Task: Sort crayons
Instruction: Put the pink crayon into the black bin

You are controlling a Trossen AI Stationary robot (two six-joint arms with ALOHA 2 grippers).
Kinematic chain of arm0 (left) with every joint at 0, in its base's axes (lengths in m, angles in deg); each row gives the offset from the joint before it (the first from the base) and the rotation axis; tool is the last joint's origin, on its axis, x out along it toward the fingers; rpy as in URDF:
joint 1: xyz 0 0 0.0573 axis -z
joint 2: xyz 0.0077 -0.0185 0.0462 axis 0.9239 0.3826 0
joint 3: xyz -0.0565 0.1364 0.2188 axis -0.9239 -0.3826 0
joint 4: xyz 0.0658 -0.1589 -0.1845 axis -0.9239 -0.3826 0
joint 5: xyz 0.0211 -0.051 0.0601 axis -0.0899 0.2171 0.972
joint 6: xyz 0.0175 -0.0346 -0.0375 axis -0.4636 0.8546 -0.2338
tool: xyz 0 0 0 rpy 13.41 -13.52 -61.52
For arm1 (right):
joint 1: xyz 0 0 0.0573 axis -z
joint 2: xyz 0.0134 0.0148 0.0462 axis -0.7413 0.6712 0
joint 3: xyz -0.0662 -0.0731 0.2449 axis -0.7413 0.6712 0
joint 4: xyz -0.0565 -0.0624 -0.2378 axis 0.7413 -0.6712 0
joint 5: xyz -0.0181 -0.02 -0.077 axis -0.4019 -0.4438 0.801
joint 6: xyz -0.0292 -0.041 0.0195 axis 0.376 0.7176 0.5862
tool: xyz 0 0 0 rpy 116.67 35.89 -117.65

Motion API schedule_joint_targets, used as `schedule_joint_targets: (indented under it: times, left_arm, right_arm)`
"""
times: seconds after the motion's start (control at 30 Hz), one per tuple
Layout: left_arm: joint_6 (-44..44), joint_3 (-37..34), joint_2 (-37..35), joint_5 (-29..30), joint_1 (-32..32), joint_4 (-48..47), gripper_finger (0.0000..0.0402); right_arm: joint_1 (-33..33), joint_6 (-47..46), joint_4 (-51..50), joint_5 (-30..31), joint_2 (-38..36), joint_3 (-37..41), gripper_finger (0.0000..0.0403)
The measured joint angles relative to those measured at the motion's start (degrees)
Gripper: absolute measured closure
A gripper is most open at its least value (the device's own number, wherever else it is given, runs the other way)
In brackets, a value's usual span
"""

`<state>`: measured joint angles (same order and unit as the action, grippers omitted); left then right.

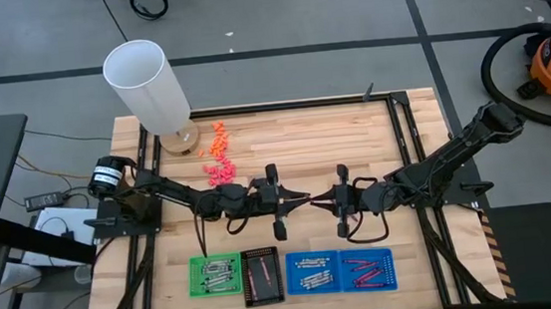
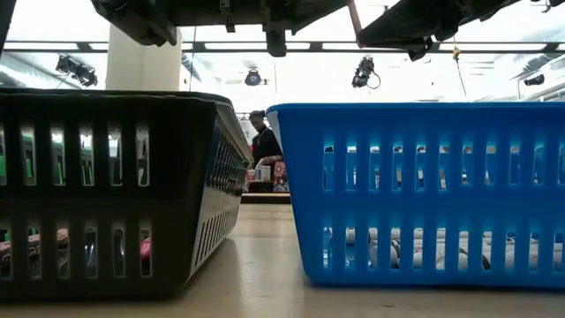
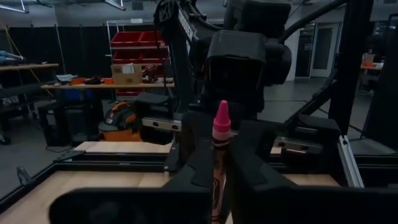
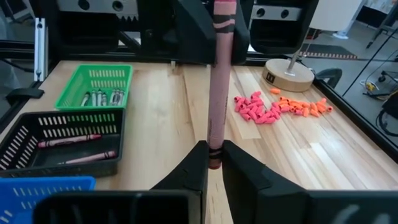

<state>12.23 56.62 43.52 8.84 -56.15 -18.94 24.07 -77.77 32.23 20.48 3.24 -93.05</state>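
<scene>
A magenta crayon [image 4: 217, 93] stands nearly upright in the air over the table's middle [image 1: 311, 200], its pointed tip [image 3: 221, 121] up. My left gripper [image 3: 219, 180] reaches in from the table's left and my right gripper [image 4: 214, 163] from the right. Both are shut on the crayon, fingertips almost meeting. In the low view the crayon [image 2: 354, 22] shows as a thin red line under the arms. More crayons lie in the trays: grey ones in the green tray [image 4: 93, 87], red ones in the black tray [image 4: 62, 140]. My left gripper pinches the crayon's wrapped body just below the tip [image 3: 217, 168] between its two fingers. The fingers come about level from the table's left and lie across the crayon, which is clear of the table. My right gripper pinches the crayon's lower end [image 4: 214, 152] between its two fingertips. They come from the table's right, slanting slightly down, across the crayon. The crayon rises above them, upright.
Along the near edge stand a green tray [image 1: 215, 276], a black tray [image 1: 262, 276] and two blue trays [image 1: 341, 272]. Orange and pink lumps [image 1: 220, 157] lie at the far left beside a white lamp [image 1: 149, 85]. Bare wood lies under the grippers.
</scene>
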Motion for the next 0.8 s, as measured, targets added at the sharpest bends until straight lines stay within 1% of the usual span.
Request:
schedule_joint_targets:
  times: [0.13,0.33,0.43,0.5,0.63,0.8]
  left_arm:
    - [-0.1,0.0,0.0,0.0,0.0,-0.8,0.0386]
    - [0.3,0.0,0.0,0.0,0.0,-3.9,0.0378]
    - [0.6,0.0,0.0,0.0,0.3,-5.6,0.0377]
    - [1.4,-0.1,-0.4,-0.1,0.5,-8.4,0.0377]
    - [5.3,-0.1,-1.2,-2.9,0.9,-13.5,0.0377]
    - [14.2,-0.1,-1.4,-8.4,1.7,-18.9,0.0377]
  right_arm:
    - [0.0,-0.3,0.1,-0.2,0.0,0.0,0.0338]
    - [-0.1,-2.0,-0.1,-0.2,0.0,0.0,0.0295]
    - [-0.5,-3.5,-1.7,-0.3,0.0,0.0,0.0274]
    - [-0.9,-4.8,-3.3,-0.3,0.0,0.0,0.0262]
    - [-1.9,-7.6,-6.1,-0.3,0.0,0.0,0.0248]
    - [-2.7,-10.3,-8.8,-0.3,0.0,0.0,0.0245]
